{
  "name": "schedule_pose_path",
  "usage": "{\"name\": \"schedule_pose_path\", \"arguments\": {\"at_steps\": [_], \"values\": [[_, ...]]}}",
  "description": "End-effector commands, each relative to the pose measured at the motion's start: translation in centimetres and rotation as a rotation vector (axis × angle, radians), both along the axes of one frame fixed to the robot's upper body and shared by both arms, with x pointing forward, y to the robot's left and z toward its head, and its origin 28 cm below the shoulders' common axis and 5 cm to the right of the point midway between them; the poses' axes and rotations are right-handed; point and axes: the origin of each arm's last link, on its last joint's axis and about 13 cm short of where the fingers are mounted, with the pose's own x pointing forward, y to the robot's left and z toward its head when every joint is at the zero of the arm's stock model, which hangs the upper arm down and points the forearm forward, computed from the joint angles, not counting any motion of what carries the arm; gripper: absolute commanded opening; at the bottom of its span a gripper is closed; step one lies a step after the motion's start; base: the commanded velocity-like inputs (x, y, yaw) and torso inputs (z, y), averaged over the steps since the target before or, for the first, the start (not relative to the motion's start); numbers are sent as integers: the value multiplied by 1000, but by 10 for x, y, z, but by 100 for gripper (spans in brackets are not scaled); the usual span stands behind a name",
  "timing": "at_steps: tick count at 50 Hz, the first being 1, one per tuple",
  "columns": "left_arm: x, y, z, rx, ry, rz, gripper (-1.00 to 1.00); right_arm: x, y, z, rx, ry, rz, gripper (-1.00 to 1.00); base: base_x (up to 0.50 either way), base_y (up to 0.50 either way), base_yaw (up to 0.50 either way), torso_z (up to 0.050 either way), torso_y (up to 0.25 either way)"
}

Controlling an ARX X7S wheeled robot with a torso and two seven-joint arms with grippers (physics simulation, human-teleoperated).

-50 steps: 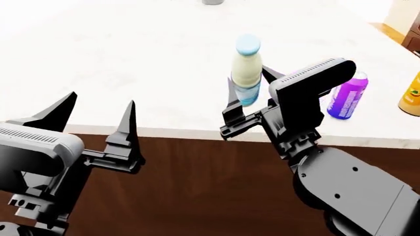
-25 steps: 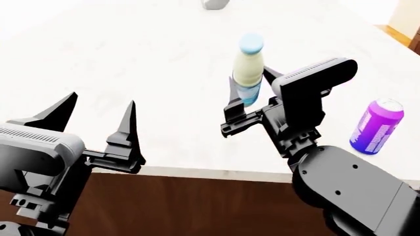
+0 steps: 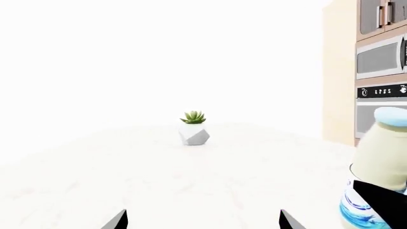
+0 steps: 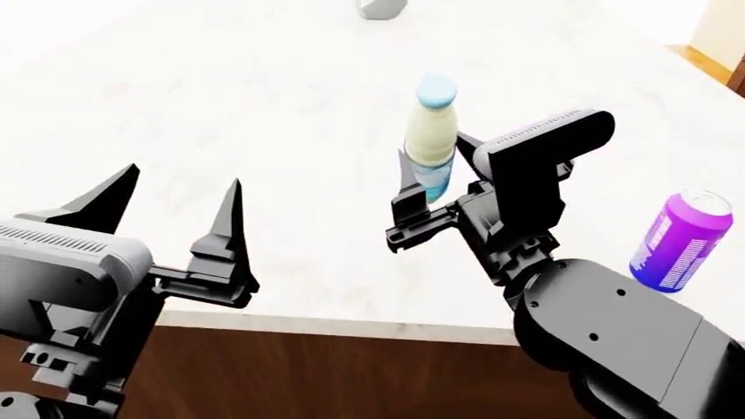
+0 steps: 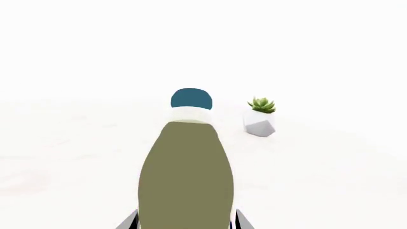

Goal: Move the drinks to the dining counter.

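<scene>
bottle: milky-white body, light blue cap, pale blue label with darker blue swirls
can: purple fading to violet, fine white lettering, silver top
counter: plain white top, dark brown wood base
plant: green leaves
pot: faceted, pale grey
left gripper: black fingers, grey housing
right gripper: black fingers, dark grey arm
</scene>
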Motion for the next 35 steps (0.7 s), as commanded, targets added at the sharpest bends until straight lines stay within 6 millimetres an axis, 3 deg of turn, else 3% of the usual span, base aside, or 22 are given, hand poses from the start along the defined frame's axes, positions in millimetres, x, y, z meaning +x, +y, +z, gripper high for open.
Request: {"name": "schedule_pose_path", "arguments": {"at_steps": [1,19,35], "values": [[1,0,0,-1,2,1,100,1,1,-1,2,50,37,-100,0,0,0,0,0],[1,-1,-1,2,3,-1,100,3,4,-12,-29,141,94,-100,0,0,0,1,1],[1,-1,-1,4,4,1,100,8,0,-18,57,199,113,-100,0,0,0,0,0]]}}
